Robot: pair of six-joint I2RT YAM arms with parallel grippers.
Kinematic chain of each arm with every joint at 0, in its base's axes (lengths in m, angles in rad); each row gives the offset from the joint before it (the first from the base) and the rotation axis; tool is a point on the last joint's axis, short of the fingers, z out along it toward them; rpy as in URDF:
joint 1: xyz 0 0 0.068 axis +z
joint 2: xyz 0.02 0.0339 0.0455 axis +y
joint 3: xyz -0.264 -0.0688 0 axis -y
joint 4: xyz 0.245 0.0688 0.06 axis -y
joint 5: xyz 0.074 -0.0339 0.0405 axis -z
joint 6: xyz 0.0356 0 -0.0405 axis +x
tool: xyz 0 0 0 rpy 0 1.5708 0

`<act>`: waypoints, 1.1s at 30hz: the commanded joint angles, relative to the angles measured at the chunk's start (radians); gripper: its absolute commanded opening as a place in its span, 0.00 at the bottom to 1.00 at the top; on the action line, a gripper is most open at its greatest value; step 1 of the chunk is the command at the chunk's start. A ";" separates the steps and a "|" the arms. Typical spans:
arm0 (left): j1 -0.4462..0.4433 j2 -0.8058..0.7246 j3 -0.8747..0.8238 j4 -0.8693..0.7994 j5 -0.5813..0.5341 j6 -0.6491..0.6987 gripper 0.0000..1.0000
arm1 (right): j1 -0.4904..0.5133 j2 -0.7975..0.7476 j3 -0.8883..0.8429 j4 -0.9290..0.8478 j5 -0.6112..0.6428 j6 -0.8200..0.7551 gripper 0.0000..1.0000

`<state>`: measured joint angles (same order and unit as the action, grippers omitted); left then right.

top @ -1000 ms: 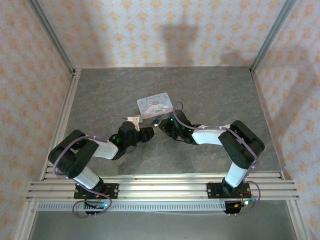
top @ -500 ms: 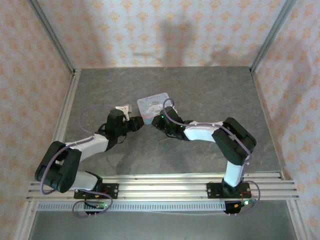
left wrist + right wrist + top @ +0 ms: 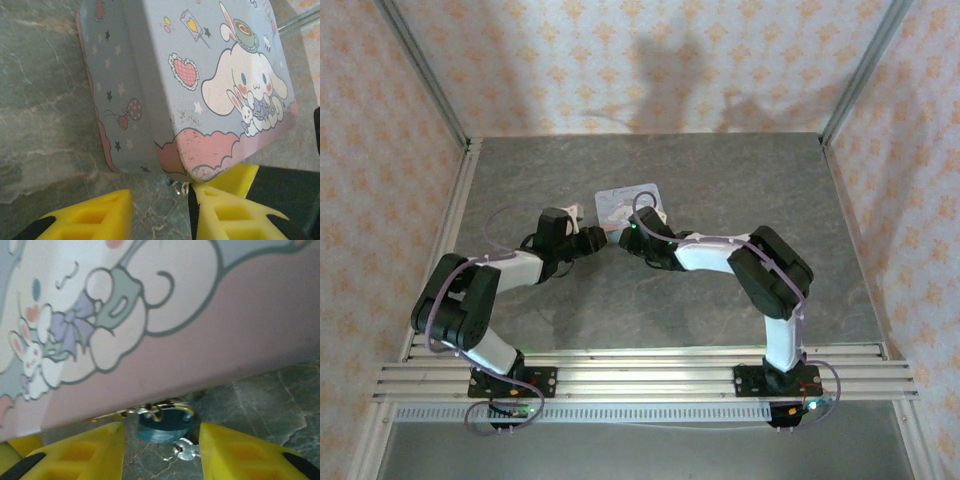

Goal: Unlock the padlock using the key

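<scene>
The padlock (image 3: 165,426), small and dark teal, hangs at the tin's lower edge, its metal shackle hooked in the latch. The key (image 3: 186,450), tiny and silvery, sticks out of the padlock's underside with a thin ring on it. My right gripper (image 3: 162,447) (image 3: 627,238) is open, its yellow fingers (image 3: 235,452) standing either side of the padlock with gaps on both sides. My left gripper (image 3: 159,194) (image 3: 603,240) is open at the tin's near corner with bare table between its fingers (image 3: 90,217). A metal glint (image 3: 181,188) shows under that corner.
The pastel blue-and-pink cartoon tin (image 3: 630,203) (image 3: 200,85) (image 3: 200,330) lies on the grey marbled table (image 3: 720,180). Both arms meet at its near edge. Patterned walls and metal rails (image 3: 450,230) enclose the table; a rail frame (image 3: 640,375) runs along the front.
The right gripper has moved forward to the tin's edge and its jaws have widened. The left arm has reached forward and its gripper has moved a little left to the tin's corner.
</scene>
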<state>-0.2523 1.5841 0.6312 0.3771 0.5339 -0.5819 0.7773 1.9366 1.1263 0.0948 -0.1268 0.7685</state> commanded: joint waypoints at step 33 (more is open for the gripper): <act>0.019 0.109 0.028 0.047 0.052 -0.008 0.33 | -0.007 0.144 0.246 -0.288 0.087 -0.138 0.36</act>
<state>-0.2413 1.6913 0.6762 0.3885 0.5697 -0.5858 0.7650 2.0583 1.3540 -0.1513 -0.0845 0.6407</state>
